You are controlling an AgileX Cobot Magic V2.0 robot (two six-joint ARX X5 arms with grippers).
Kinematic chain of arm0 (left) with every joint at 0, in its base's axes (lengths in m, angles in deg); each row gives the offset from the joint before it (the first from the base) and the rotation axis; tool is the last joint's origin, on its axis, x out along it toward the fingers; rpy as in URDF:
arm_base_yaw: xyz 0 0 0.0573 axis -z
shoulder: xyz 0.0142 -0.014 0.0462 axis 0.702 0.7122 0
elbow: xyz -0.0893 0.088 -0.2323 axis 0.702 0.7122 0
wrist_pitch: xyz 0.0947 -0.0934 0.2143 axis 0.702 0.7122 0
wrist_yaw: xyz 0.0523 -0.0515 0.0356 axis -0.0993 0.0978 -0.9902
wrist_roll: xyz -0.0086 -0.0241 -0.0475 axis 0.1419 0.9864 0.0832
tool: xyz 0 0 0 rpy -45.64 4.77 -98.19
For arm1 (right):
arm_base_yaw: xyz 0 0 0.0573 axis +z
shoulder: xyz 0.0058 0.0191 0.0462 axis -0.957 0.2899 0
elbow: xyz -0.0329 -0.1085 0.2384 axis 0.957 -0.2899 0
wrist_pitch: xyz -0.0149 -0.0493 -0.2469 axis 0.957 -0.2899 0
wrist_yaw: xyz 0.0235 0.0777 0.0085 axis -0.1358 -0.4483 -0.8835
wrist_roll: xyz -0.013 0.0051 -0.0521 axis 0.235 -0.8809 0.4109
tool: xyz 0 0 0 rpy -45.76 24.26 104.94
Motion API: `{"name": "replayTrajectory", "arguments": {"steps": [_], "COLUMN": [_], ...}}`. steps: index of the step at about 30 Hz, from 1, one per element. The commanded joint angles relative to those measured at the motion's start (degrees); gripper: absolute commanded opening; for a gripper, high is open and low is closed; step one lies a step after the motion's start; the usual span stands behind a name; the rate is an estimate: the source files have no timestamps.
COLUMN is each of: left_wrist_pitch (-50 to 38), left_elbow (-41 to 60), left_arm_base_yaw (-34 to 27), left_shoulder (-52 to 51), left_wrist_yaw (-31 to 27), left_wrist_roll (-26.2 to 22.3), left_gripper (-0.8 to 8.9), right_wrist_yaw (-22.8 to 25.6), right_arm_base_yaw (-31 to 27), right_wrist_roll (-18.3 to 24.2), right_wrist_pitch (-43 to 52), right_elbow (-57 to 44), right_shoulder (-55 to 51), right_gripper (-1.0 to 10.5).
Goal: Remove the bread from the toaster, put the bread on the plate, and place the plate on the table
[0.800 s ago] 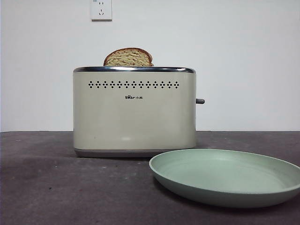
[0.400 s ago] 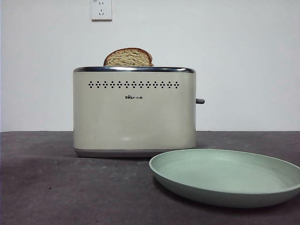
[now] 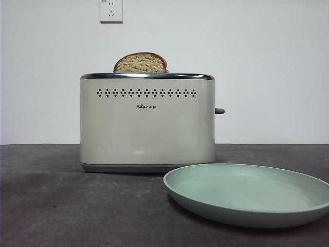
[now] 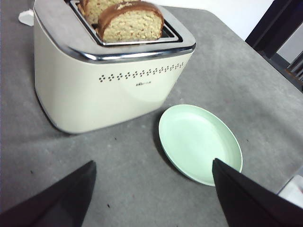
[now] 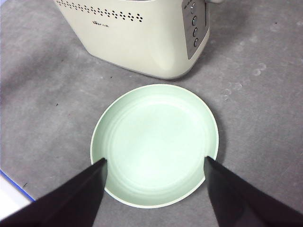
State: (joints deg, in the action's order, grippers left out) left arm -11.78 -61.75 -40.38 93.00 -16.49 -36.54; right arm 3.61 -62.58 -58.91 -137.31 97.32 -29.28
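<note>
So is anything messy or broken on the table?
Nothing stands out. The toaster stands upright with the bread poking out of its slot, and the plate lies flat and empty on the table beside it. No crumbs or spills show.

You had soft, even overhead light: the toaster (image 3: 147,123) and plate (image 3: 247,216) cast faint shadows on the table (image 3: 61,206), its chrome rim glared, and the fingers (image 4: 52,201) looked blurred.

We see open air above the toaster (image 3: 147,123) and its bread (image 3: 141,63); the plate (image 3: 247,195) lies uncovered just beside it on the table (image 3: 61,206).
</note>
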Motion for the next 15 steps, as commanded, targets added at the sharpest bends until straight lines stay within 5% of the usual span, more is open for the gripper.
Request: {"name": "replayTrajectory", "arguments": {"steps": [1,15], "left_wrist_pitch": [-3.1,-17.8], "left_elbow": [-1.1,-10.7], "left_arm_base_yaw": [0.2,5.4], "left_shoulder": [1.2,20.7], "left_wrist_yaw": [0.2,-0.9], "left_wrist_roll": [-0.3,-4.1], "left_gripper": [4.08,4.07], "right_wrist_yaw": [0.0,0.0], "right_arm_base_yaw": [0.2,0.2], "right_wrist_roll": [-0.6,-0.6], "right_wrist_pitch": [0.4,0.4], "right_elbow": [0.9,0.9], "right_shoulder": [0.2,0.2], "right_gripper": [3.3,3.3]}}
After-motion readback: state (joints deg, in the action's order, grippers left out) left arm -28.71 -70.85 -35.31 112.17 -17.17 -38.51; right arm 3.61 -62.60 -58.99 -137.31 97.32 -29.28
